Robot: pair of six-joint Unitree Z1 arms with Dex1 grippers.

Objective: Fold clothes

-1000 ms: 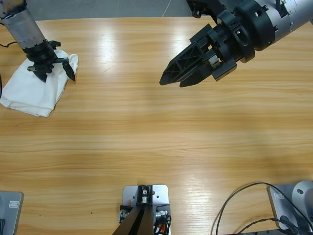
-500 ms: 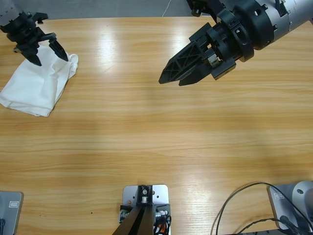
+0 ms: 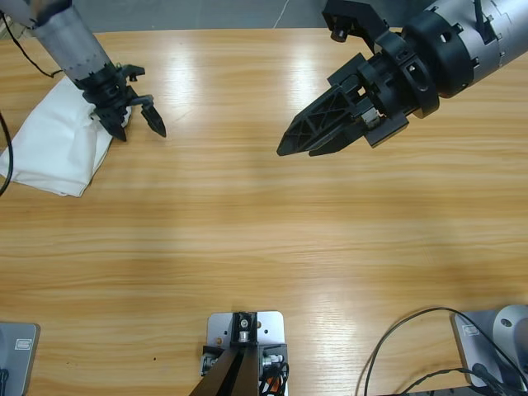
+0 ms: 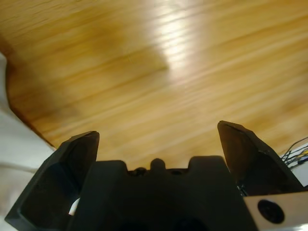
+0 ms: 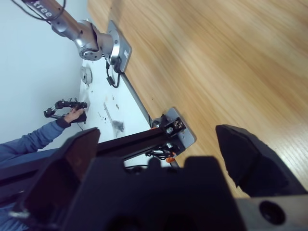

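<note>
A long wooden table (image 3: 247, 214) fills nearly the whole high view, its pale grain running side to side with two bright streaks of glare near the top, and a strip of grey floor shows past its far edge along the top of the frame. One piece of clothing lies on it: the white T-shirt (image 3: 49, 153), bunched into a rough folded wad at the upper left of the frame, close to the table's left edge. I have two arms. My left gripper (image 3: 139, 122) comes down from the upper-left corner and hangs just beside the shirt's right edge, over bare wood, jaws spread wide and holding nothing; in my left wrist view the same wood lies between my jaws and a sliver of the white T-shirt (image 4: 14, 149) shows at the left edge. My right gripper (image 3: 299, 145) reaches in from the upper-right corner, well apart from the shirt, pointing toward the middle of the table. Its jaws look close together from above, but my right wrist view shows them standing apart with nothing between. That view tilts past the table's edge to the room: a pale wall, a white floor, one silver robot arm (image 5: 84, 36) at the upper left, and one person's hand (image 5: 74, 114) with a blue sleeve at the left edge, holding a black device. Black cables (image 3: 412, 346) loop at the lower right of the high view.
</note>
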